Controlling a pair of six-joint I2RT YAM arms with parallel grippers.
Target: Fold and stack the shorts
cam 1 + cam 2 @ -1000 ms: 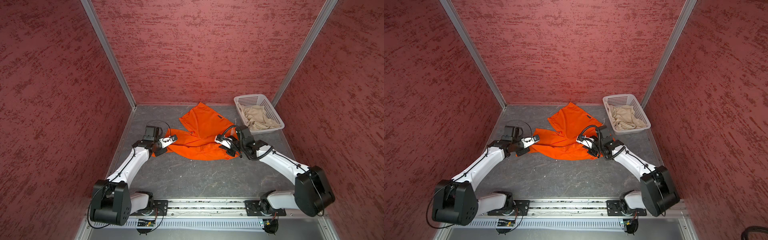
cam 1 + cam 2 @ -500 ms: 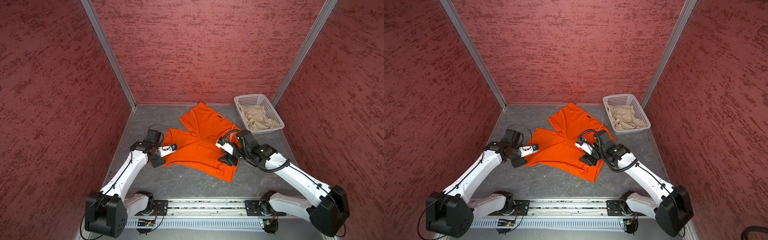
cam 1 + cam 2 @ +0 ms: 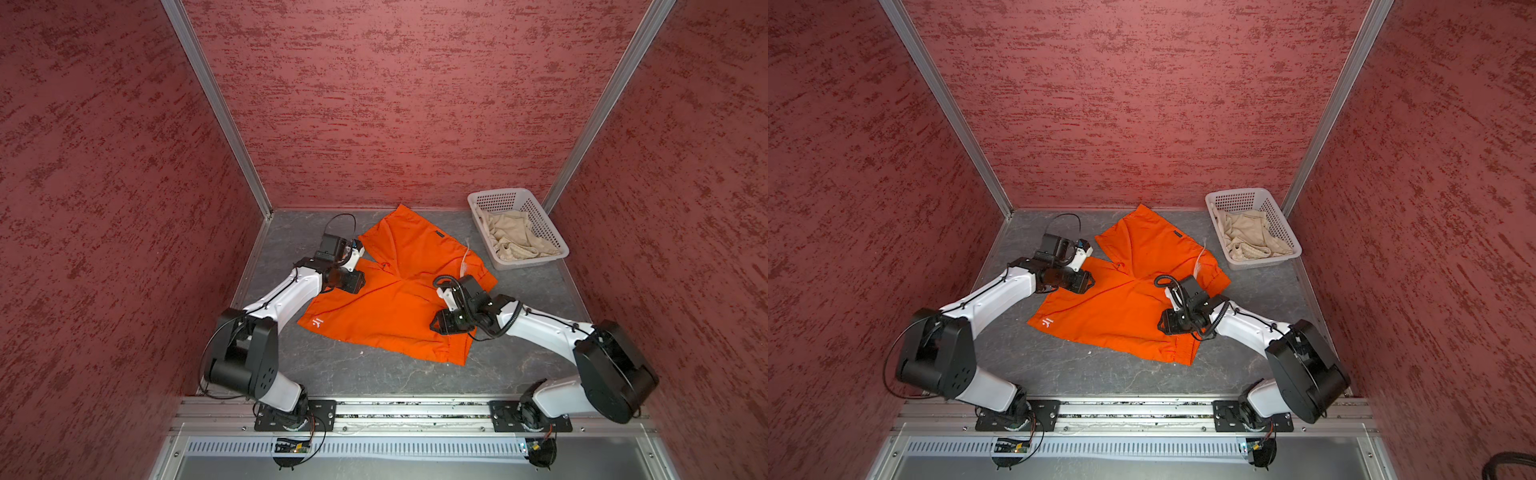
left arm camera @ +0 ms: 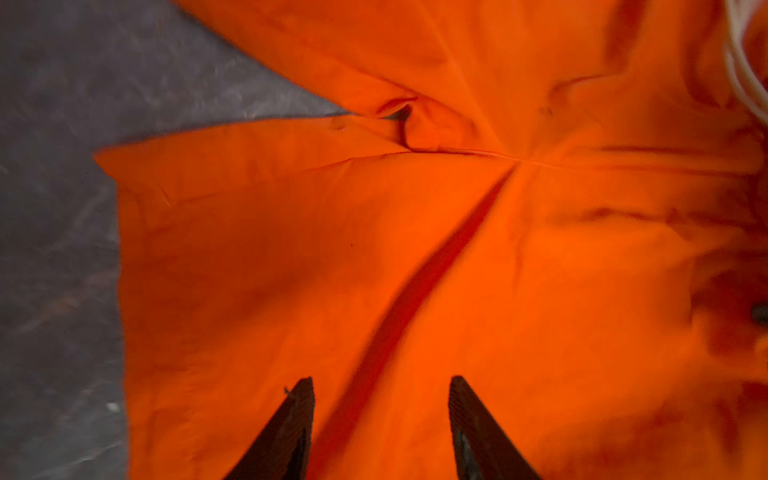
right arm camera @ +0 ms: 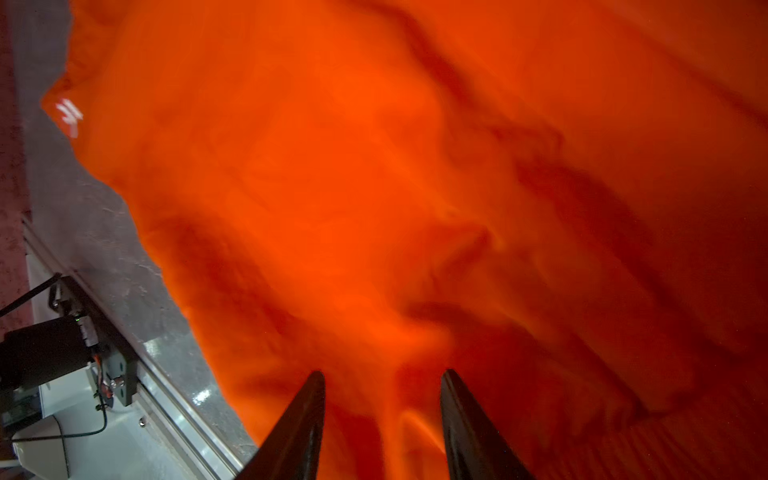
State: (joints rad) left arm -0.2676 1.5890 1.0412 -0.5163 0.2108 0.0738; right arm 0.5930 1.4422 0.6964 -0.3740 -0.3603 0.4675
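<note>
Now L claw (image 4: 380, 380), R claw (image 5: 382, 374) gaping over orange shorts (image 3: 386, 316).

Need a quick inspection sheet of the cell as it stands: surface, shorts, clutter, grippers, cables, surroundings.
Surface: grey table, no spills seen.
Job's things: orange shorts spread open on the table, not folded, white logo at the near-left hem; beige shorts crumpled inside the white basket in the far right corner.
Clutter: one small white speck by the orange shorts' near edge.
Grippers: left gripper and right gripper both over the orange cloth, jaws apart, nothing clamped.
Cables: black cable loop at the left wrist; coiled cable along the right arm; neither snagged.
Surroundings: red textured walls; metal rail along the front.
</note>
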